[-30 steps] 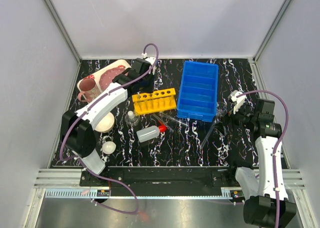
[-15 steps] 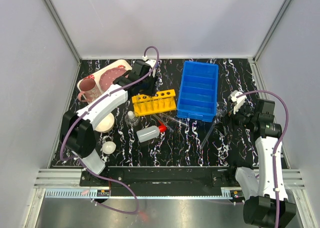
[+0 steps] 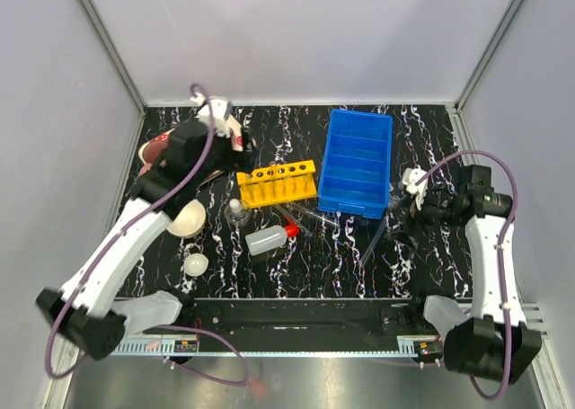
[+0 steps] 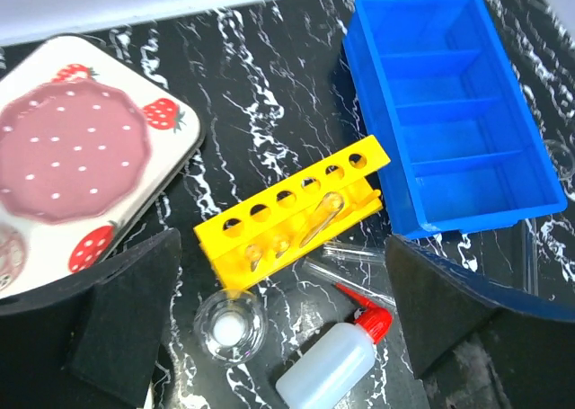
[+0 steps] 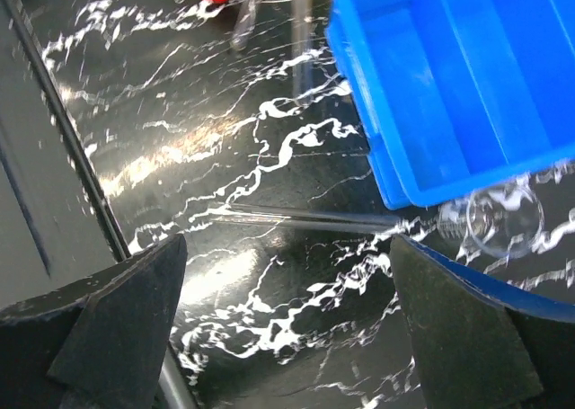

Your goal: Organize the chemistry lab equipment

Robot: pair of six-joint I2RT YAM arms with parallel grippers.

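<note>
The yellow holed tube rack (image 3: 277, 182) (image 4: 296, 209) stands mid-table with a few thin clear test tubes in its holes. More test tubes (image 4: 359, 258) (image 3: 310, 213) lie in front of it, and another test tube (image 5: 296, 216) (image 3: 373, 240) lies by the blue bin's near corner. The red-capped squeeze bottle (image 3: 269, 238) (image 4: 337, 362) lies on its side beside the small glass flask (image 3: 237, 211) (image 4: 230, 326). A small white dish (image 3: 195, 263) sits near the front left. My left gripper (image 3: 237, 148) (image 4: 283, 328) hangs open above and left of the rack, holding nothing. My right gripper (image 3: 406, 218) (image 5: 287, 328) is open over the lone tube.
A blue divided bin (image 3: 359, 162) (image 5: 467, 67) stands right of the rack. A clear round glass piece (image 5: 505, 218) sits at the bin's right corner. A strawberry tray (image 4: 54, 238) with a pink plate and mug is at the back left; a larger white bowl (image 3: 189, 218) is near it.
My left gripper has opened and pulled up and to the left, away from the rack. The right arm has shifted slightly toward the table's middle.
</note>
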